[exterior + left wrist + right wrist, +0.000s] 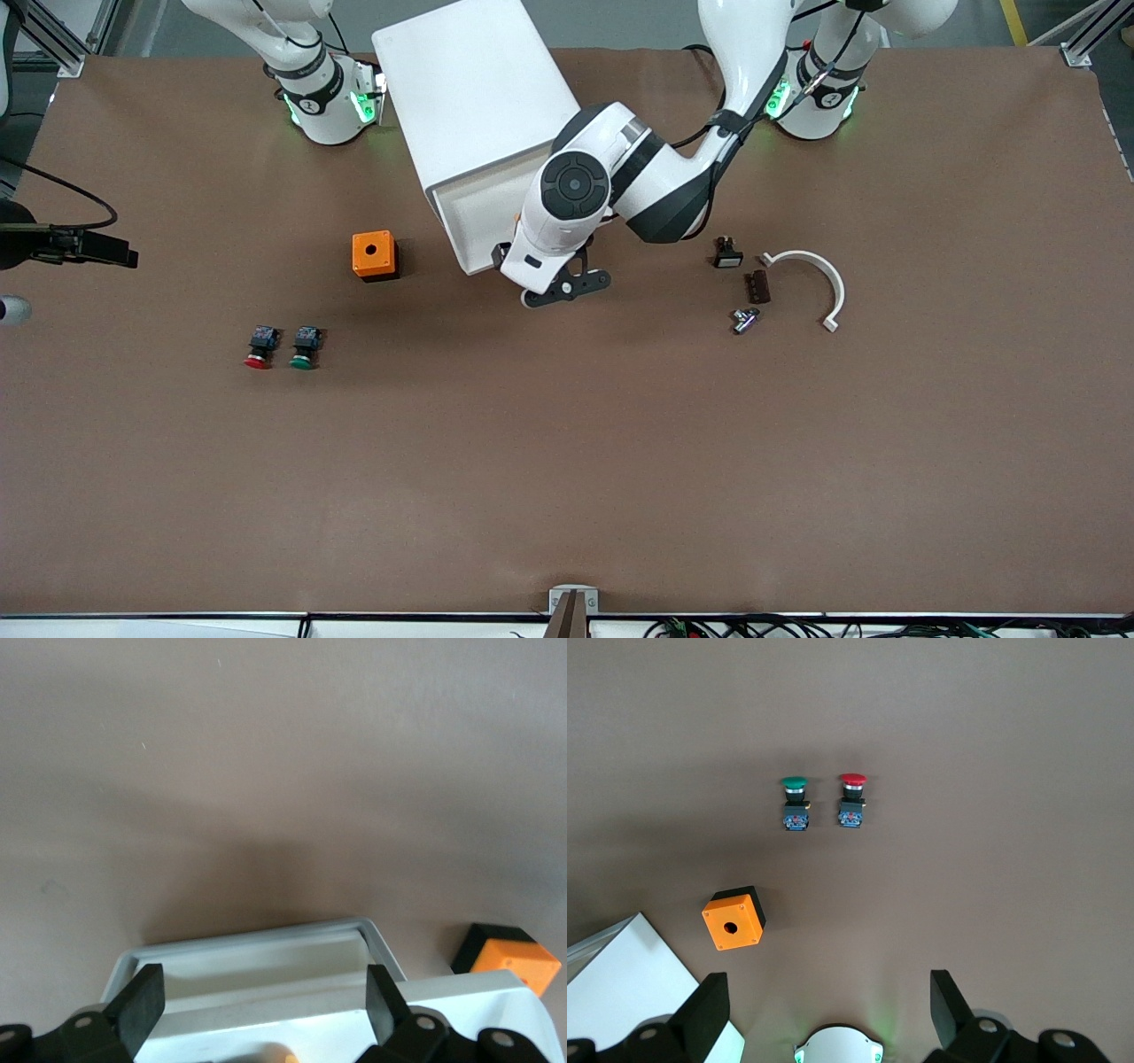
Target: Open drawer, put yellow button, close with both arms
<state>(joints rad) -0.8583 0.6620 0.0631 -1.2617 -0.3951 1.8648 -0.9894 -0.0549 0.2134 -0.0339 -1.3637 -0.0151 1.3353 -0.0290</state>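
Observation:
The white cabinet [474, 89] stands between the arms' bases. Its uppermost drawer [454, 221] is pulled out toward the front camera. My left gripper [264, 992] is open and empty, low over the open drawer [257, 952]; in the front view the left arm's hand [549, 239] hides its fingers. A sliver of the yellow button [279, 1052] shows in the drawer under the gripper, and a small orange bit [516, 218] of it shows by the hand. My right gripper [828, 1001] is open and empty, held high at the left edge of the front view.
An orange box [374, 255] sits beside the drawer toward the right arm's end. The red button [260, 347] and green button [305, 347] lie nearer the front camera. Small parts [728, 253] and a white curved bracket [819, 279] lie toward the left arm's end.

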